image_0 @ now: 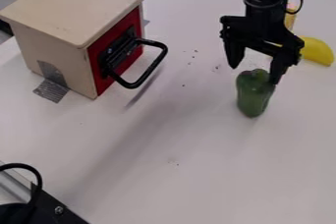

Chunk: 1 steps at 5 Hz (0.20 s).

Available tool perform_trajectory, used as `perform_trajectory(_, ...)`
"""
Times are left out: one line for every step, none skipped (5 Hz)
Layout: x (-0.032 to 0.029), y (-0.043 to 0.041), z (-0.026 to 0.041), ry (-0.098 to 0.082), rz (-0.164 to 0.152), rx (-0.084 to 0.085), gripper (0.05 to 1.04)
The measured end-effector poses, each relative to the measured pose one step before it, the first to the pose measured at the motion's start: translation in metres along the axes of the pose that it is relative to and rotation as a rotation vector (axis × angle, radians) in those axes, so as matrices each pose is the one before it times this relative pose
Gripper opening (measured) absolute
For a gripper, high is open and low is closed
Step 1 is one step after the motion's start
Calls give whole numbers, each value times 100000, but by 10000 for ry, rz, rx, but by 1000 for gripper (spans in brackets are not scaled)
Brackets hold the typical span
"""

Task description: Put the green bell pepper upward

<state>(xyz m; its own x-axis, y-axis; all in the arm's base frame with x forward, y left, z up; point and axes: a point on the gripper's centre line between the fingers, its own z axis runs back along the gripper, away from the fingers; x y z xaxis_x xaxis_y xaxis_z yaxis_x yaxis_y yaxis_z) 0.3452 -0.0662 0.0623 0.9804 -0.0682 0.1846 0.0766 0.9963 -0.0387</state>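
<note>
Ok so the glossy green bell pepper [253,95] is on the white tabletop [197,169], toward the far right edge, stem end facing the gripper. Looks upright to me, but with this slanted view I can't swear it isn't lying down lengthwise. If it's standing, the job's basically done and all that's left is backing the arm off. If not, it still needs a grab and a tip up.

The black two-finger gripper [255,73] is spread pretty wide right over the stem end. Doesn't look like it has hold of anything: one fingertip is off the pepper, the other is right at its upper side, maybe touching, can't tell.

Headcount:
- pepper: one
- gripper: one
- pale box [75,2] by the far left edge: one, with one red front panel [99,84], one black bar handle [153,68] and one grey tape patch [51,91] at its base
- curved yellow banana-shaped thing [316,51] near the far right edge: one
- black metal piece [56,209] at the near left corner: one
- dark crumbs: a handful, too tiny to count properly
</note>
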Motion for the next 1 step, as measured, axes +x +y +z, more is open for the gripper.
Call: perform_trajectory(-110,171,55,75,45,15,999)
